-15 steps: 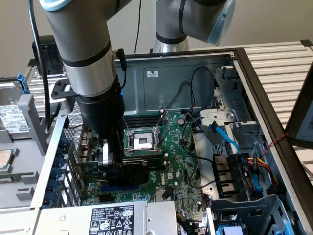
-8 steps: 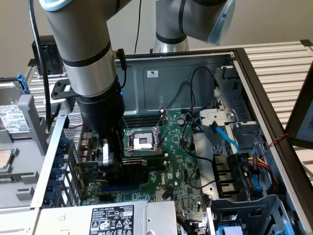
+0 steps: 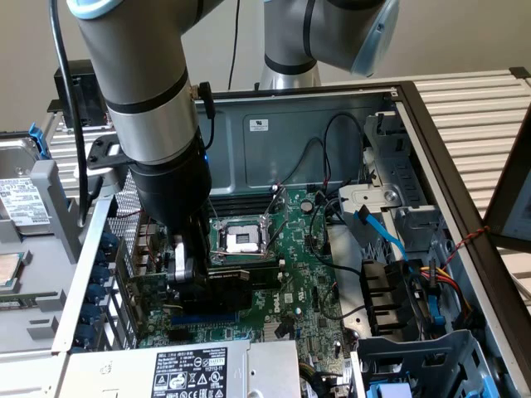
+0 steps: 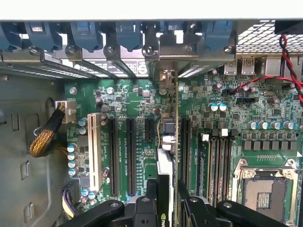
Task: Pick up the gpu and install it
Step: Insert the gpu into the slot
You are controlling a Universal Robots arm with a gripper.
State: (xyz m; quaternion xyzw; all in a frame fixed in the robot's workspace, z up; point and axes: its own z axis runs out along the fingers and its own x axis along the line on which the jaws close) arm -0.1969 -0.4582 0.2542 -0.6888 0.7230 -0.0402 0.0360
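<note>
The gpu (image 3: 228,286), a black shroud on a green board, stands on edge low inside the open computer case, just above the motherboard (image 3: 307,274) and in front of the CPU socket (image 3: 241,239). My gripper (image 3: 189,278) reaches down from above and is shut on the card. In the wrist view the gpu (image 4: 166,161) runs edge-on away from my gripper (image 4: 166,201), in line with the expansion slots (image 4: 131,156). Its metal bracket (image 4: 163,78) reaches the rear slot openings. Whether its edge sits in a slot I cannot tell.
A grey power supply (image 3: 182,373) with a black label lies at the near edge. Blue clips (image 4: 90,35) line the rear bracket row. Blue cables (image 3: 386,232) and black ones cross the board's right side, and red-black wires (image 4: 265,80) run near the rear ports. Memory slots (image 4: 218,161) flank the socket (image 4: 265,189).
</note>
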